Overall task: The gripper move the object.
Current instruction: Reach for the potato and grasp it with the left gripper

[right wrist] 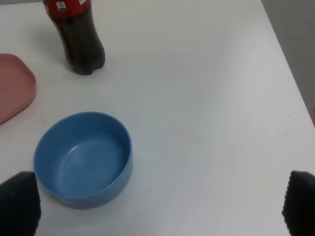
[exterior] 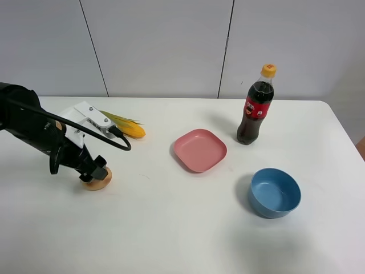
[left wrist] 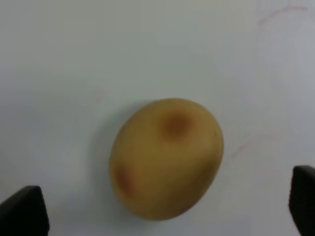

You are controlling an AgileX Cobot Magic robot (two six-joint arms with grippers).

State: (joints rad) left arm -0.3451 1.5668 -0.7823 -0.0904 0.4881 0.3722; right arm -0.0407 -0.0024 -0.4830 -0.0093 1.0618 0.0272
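Black fingertips (left wrist: 22, 214) of the left gripper (exterior: 96, 170) edge the left wrist view, spread wide. The object (left wrist: 166, 157) lies on the white table (exterior: 171, 228) under the gap between them, clear of both fingers (a tan lump with two brownish blotches). From the high camera this gripper tips down over the object and hides most of it; whether a finger touches it there I cannot tell.

Just beyond the gripper's white bracket (exterior: 85, 117) lies a yellow corn cob (exterior: 128, 127). Well off to the gripper's right sits a pink plate (exterior: 199, 150). Farther right again a cola bottle (exterior: 255, 108) stands upright, with a blue bowl (exterior: 274, 208) near it.

The right gripper (right wrist: 160, 206) does not show in the high view. Its own wrist camera shows its fingers spread wide as well, holding nothing. The blue bowl sits on the table below it, toward the left gripper's side, and the cola bottle stands beyond the bowl.
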